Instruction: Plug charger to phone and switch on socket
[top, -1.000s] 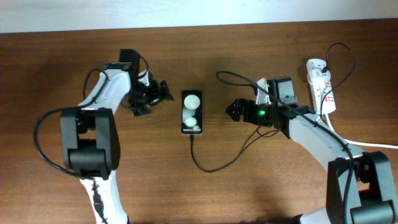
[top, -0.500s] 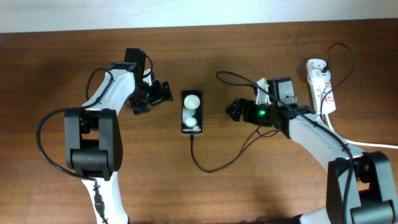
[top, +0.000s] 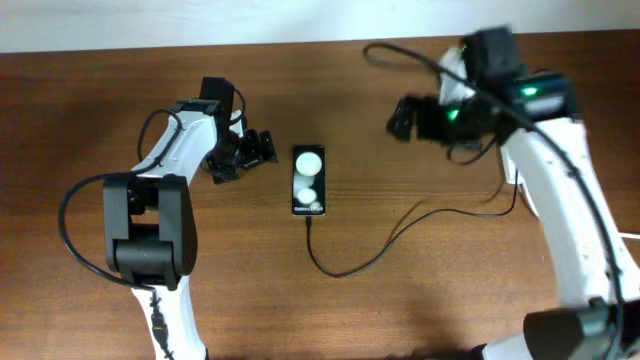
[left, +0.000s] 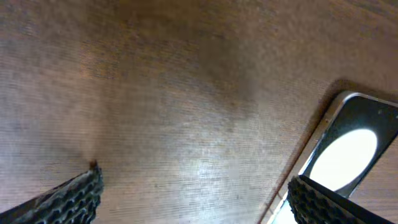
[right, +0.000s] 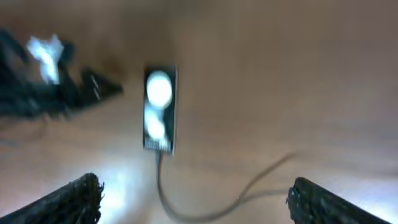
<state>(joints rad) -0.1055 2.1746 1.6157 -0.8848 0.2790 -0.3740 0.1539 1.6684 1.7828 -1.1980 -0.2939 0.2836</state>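
so from above, the phone (top: 308, 181) lies flat in the middle of the table (top: 420, 320), with the charger (top: 350, 270) tip at its lettered end. left gripper (top: 268, 150) sits just beside the phone, wide open and empty. right gripper (top: 398, 118) hangs up high, blurry, spread wide, holding nothing. left wrist: bare wood between the fingers (left: 68, 199), phone at right. right wrist: all blurred, phone and charger below.

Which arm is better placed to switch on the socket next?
Probably the right. The right gripper, open, hovers on the side where the charger cable runs off; the socket itself is hidden. The left gripper sits beside the phone, far from there.
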